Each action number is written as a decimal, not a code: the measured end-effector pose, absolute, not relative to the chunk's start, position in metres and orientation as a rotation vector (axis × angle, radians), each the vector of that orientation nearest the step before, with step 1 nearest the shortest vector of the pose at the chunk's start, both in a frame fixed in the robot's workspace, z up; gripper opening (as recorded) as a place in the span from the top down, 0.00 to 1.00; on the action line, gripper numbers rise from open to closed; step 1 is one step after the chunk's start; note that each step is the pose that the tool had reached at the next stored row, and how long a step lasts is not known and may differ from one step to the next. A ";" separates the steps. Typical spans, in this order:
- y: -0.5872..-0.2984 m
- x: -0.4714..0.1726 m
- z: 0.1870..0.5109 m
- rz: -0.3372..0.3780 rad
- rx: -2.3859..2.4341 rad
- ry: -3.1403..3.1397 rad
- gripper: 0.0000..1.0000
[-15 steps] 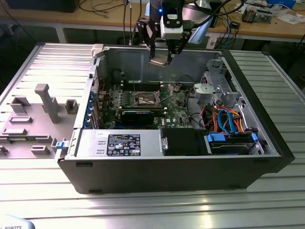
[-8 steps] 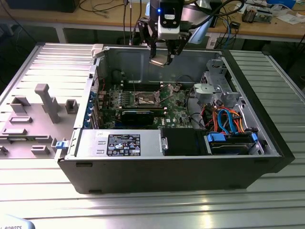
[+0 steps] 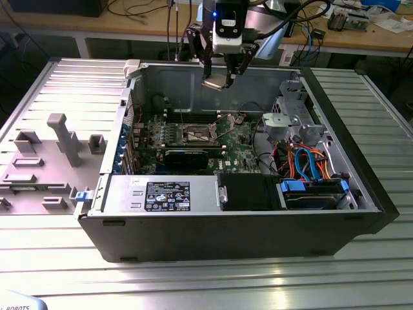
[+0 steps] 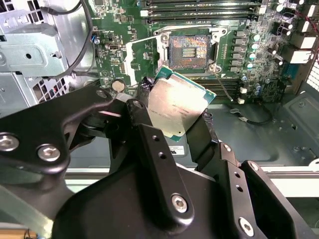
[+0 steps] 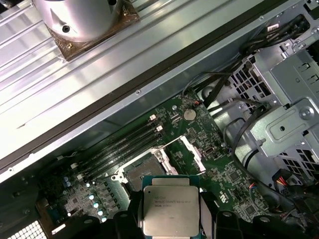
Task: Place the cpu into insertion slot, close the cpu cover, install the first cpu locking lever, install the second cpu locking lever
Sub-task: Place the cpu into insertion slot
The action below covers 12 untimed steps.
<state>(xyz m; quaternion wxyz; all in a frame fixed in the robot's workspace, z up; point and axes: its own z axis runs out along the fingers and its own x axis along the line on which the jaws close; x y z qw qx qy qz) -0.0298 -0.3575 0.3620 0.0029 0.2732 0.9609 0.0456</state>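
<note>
In the exterior view, a grey side panel (image 3: 39, 155) lies flat at the exterior view's left, with some moulded plastic shapes on it. Beside it stands the open computer case (image 3: 226, 232). Inside the case is the green motherboard (image 3: 239, 145). In the middle of the board sits the insertion slot (image 3: 197, 134), and there is no chip in it. The cpu cover (image 5: 195, 153) is swung open beside the slot, so the dark centre of the slot is bare in both wrist views. Along the near wall lie a labelled grey box (image 3: 161, 194) and then a black drive box (image 3: 248, 190). At the exterior view's right, a metal cage (image 3: 293, 119) stands above blue and orange cables (image 3: 310, 161).

The gripper (image 3: 222, 79) hangs above the case, near its far wall. Its fingers (image 4: 142, 102) are clamped on two opposite edges of the cpu (image 4: 177, 107). The chip is in the air, well apart from the slot, with its silvery top toward the wrist cameras.
</note>
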 end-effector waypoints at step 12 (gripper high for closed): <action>-0.358 -0.031 0.360 0.142 1.011 2.960 0.46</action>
